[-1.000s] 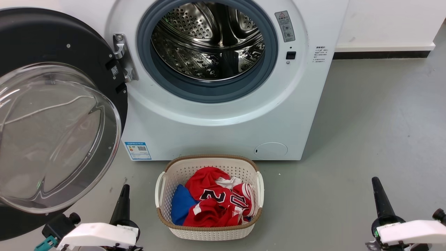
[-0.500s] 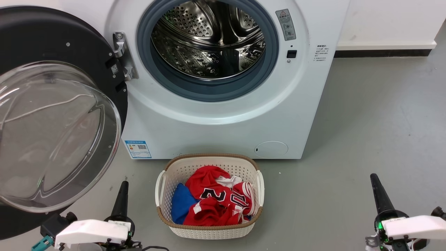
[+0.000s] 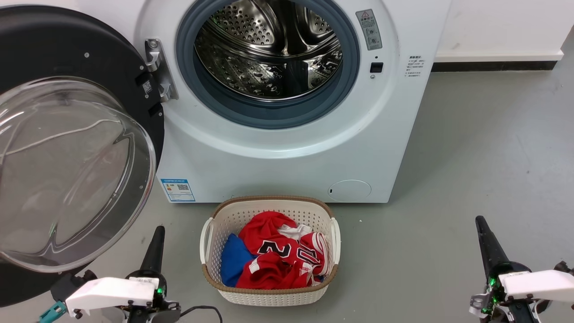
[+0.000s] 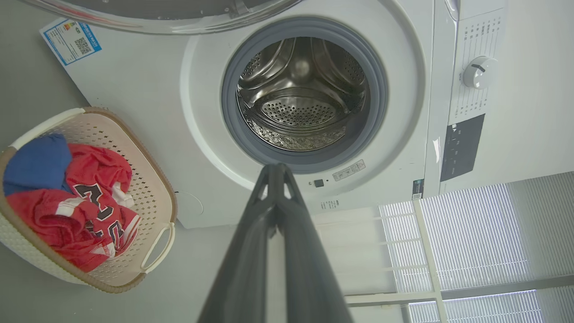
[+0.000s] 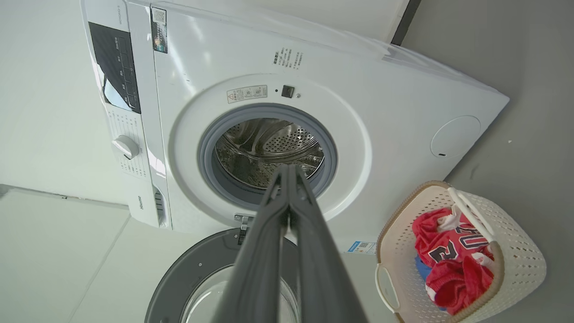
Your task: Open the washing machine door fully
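Note:
The white washing machine (image 3: 291, 152) stands ahead with its steel drum exposed. Its round black washing machine door (image 3: 67, 148), with a bulging clear glass bowl, hangs swung wide open to the left on a metal hinge (image 3: 157, 67). The door's edge also shows at the top of the left wrist view (image 4: 170, 13) and at the bottom of the right wrist view (image 5: 215, 278). My left gripper (image 3: 157, 233) is shut and empty, low at the left, just below the door. My right gripper (image 3: 482, 224) is shut and empty, low at the right, far from the machine.
A white laundry basket (image 3: 269, 296) holding red and blue clothes sits on the grey floor in front of the machine, between my grippers. A white wall with a dark skirting (image 3: 493, 66) runs behind at the right.
The head view has shifted slightly, so the machine and basket sit a little higher. Both grippers have stayed almost in place. The door stays open as before.

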